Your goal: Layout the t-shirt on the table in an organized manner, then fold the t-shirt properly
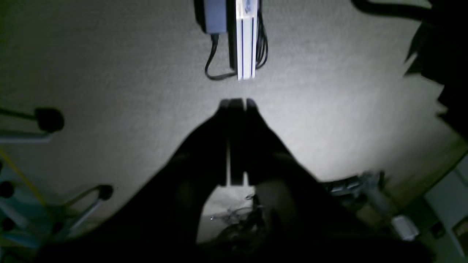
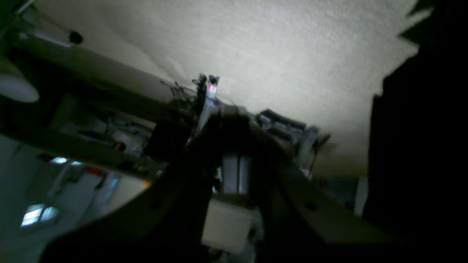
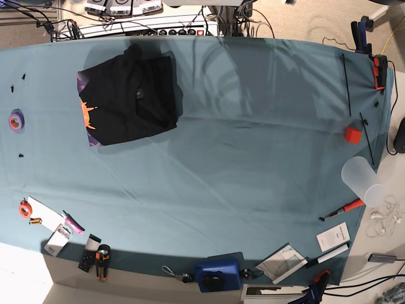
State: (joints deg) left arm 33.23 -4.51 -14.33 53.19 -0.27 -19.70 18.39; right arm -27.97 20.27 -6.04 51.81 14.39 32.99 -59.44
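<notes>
From the overhead base view I see the bench (image 3: 240,145), covered in teal cloth and filling nearly the whole picture. The t-shirt (image 3: 130,101) lies on it toward that view's upper left, folded into a rough black square with its edges slightly askew. A thin strip of purple and orange print shows along its left edge. Neither arm appears in this view, and nothing touches the shirt.

Small things sit around the bench's margins. A purple tape roll (image 3: 16,120) lies at the left edge and an orange roll (image 3: 24,208) lower down on the same side. A red block (image 3: 352,134) sits near the right edge, with a clear cup (image 3: 362,180) below it, overhanging the edge. A blue box (image 3: 217,273) rests at the near edge.

Both wrist cameras point down or slantwise at a pale, textured floor. In the left wrist view, the left end effector (image 1: 236,103) is a dark silhouette with its fingers pressed together and nothing between them. A white bar with cables (image 1: 246,38) lies on the floor ahead of it.

In the right wrist view, the right end effector (image 2: 228,111) is dim and blurred. Its fingers also meet at the tips and hold nothing. Cluttered shelving (image 2: 95,128) shows behind it.
</notes>
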